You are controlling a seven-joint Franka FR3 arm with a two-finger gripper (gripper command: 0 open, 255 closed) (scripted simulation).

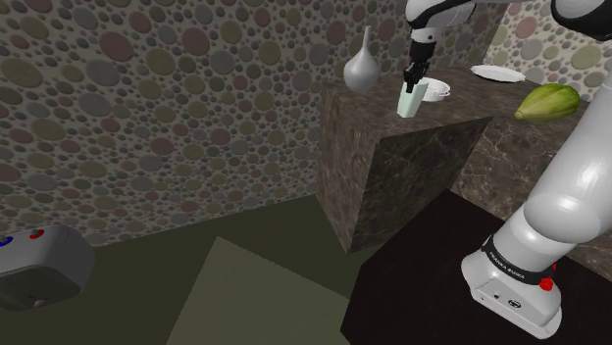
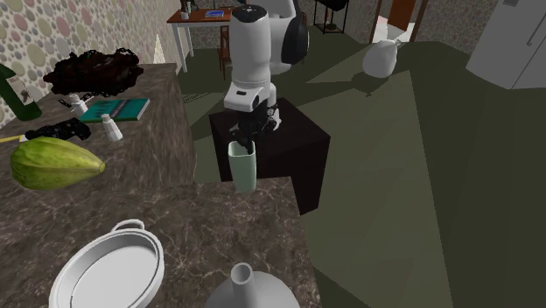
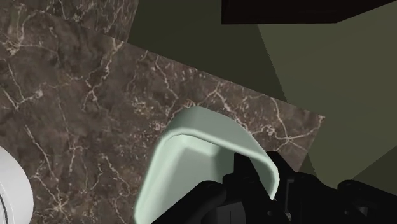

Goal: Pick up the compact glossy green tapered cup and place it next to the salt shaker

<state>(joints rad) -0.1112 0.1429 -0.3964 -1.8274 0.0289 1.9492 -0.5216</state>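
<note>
Grasp step, I judged: jaws were pinched narrow on the cup wall, one finger inside the rim and one outside. The cup stood upright at the counter edge, and I couldn't tell if it was clear of the surface. Next called for a straight lift and a carry to the shaker, well apart; the arm was stretched out, wrist pointing down.
</note>
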